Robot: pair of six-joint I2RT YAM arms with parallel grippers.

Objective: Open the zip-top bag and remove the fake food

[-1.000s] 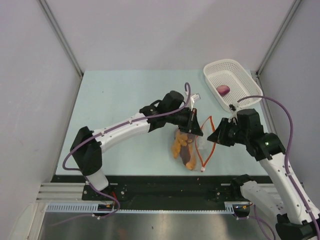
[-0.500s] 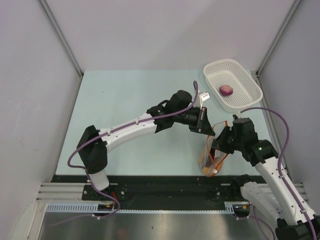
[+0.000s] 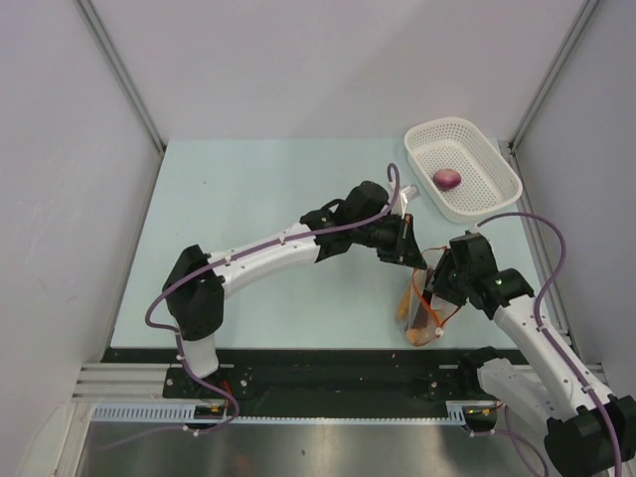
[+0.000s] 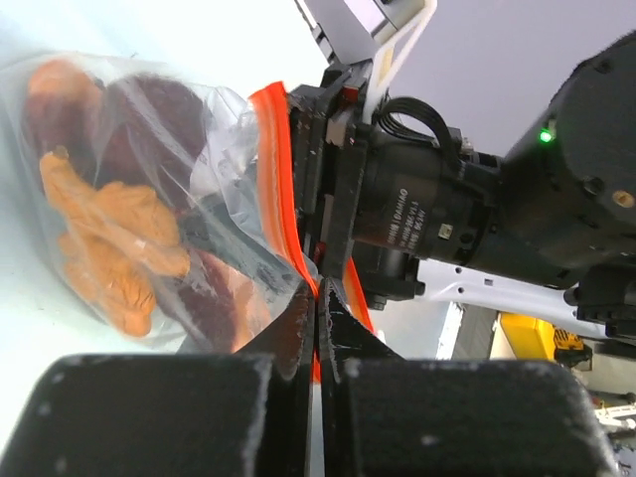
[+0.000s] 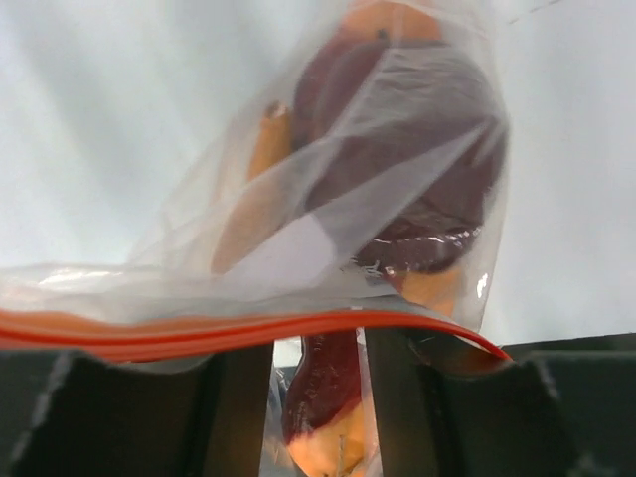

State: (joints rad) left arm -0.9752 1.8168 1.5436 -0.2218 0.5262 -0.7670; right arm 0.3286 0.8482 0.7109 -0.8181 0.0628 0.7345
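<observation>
The zip-top bag hangs between my two grippers near the table's front right. My left gripper is shut on its red-orange zip strip, seen up close in the left wrist view. My right gripper is at the bag's other side. In the right wrist view its jaws stand a little apart, with bag film and a maroon-and-orange piece between them. Orange chunks and a dark maroon lump are inside the bag. A purple-pink bulb lies in the basket.
The white perforated basket stands at the table's back right, just beyond both grippers. Grey walls close in the table on the left, back and right. The black rail of the arm bases runs along the front edge, right below the bag.
Both grippers have carried the bag a little to the right. The bag now hangs more upright and bunched. The right gripper has moved in against it.
</observation>
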